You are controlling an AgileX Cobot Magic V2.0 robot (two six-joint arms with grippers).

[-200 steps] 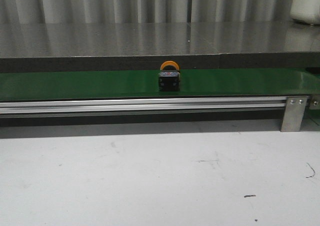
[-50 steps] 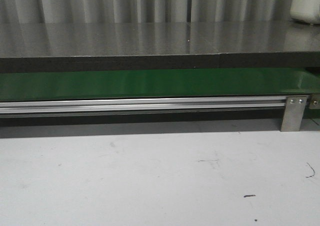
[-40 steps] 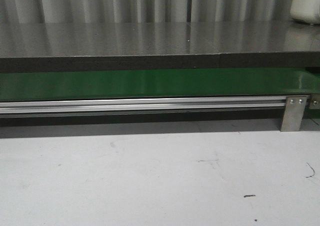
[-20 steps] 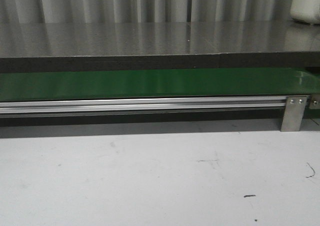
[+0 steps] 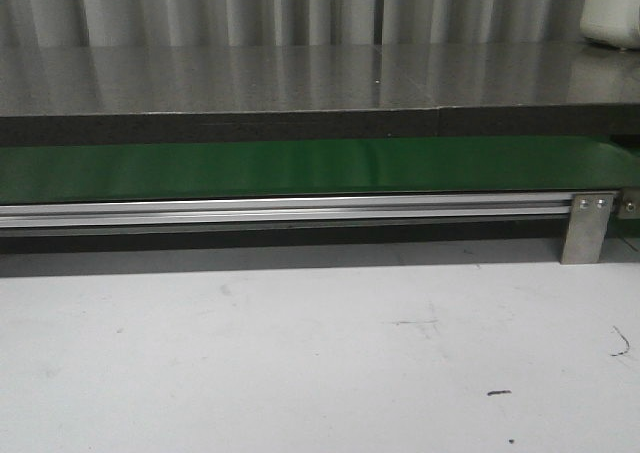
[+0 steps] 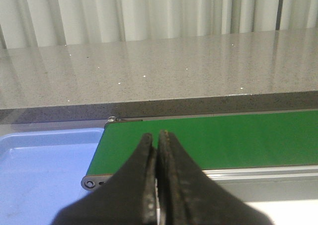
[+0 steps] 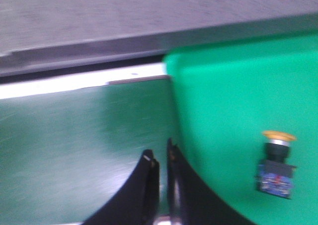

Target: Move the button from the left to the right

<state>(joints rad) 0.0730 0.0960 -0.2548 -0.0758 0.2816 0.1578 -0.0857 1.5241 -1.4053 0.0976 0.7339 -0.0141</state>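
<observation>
Gone from the green belt [image 5: 300,168] in the front view, where it stood five seconds back, the button [image 7: 276,164] now sits upright on a bright green surface [image 7: 238,96] beside that belt. Near it, the right gripper [image 7: 163,158] hangs with jaws clenched on nothing. The left gripper [image 6: 157,135], jaws likewise pressed together, hovers over the belt's other end by a blue tray [image 6: 39,165].

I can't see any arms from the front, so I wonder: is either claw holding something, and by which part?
Nothing is held. The left gripper and right gripper are both shut on nothing; the orange-capped black push-button stands apart on the bright green surface.
</observation>
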